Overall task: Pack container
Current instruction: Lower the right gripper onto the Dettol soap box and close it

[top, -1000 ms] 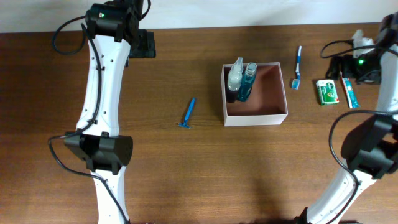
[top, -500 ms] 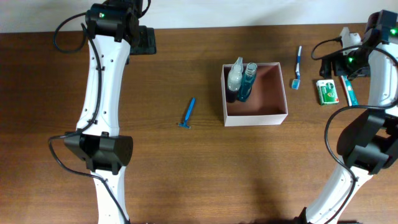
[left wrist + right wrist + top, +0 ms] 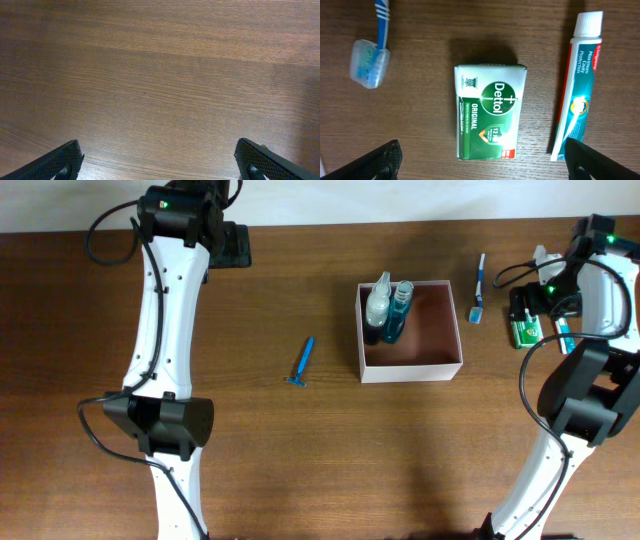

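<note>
Right hand [image 3: 533,302] has come down to hang over the green soap packet [image 3: 490,111].

Container [image 3: 411,371] sits at centre frame on the counter [image 3: 300,460], with a clear bottle [image 3: 377,302] and a blue bottle [image 3: 398,308] standing in its upper-left corner and the rest of its floor bare. To its right lie the toothbrush [image 3: 479,288], the packet and the toothpaste [image 3: 577,85], and to its left the razor [image 3: 302,362]. Right hand is spread wide either side of the packet, holding nothing. Left hand [image 3: 160,162], upper left, is equally wide and empty. Likely step: picking the soap — descend, close across its narrow width, then carry it left into the container's bare part.
</note>
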Tool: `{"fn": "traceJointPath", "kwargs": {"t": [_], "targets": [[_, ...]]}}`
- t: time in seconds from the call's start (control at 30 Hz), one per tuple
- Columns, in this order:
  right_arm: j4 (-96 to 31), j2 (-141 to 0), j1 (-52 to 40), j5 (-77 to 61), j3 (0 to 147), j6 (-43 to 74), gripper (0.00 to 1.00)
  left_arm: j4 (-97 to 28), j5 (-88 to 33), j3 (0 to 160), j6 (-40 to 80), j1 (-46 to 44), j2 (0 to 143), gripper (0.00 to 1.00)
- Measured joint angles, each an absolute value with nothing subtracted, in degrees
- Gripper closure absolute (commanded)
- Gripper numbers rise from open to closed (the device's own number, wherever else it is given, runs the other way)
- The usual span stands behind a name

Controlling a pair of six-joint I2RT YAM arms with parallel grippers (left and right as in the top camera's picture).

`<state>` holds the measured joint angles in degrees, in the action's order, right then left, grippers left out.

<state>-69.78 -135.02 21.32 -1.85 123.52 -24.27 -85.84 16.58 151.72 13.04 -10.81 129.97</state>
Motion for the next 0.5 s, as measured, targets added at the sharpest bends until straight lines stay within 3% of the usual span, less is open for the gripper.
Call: {"fn": "traceJointPath", "kwargs": {"t": [0.5], "targets": [[-69.5, -138.6, 21.3, -1.3, 123.5, -24.5, 0.01, -85.8, 16.6, 151.7, 13.0, -10.8, 130.0, 0.0]]}}
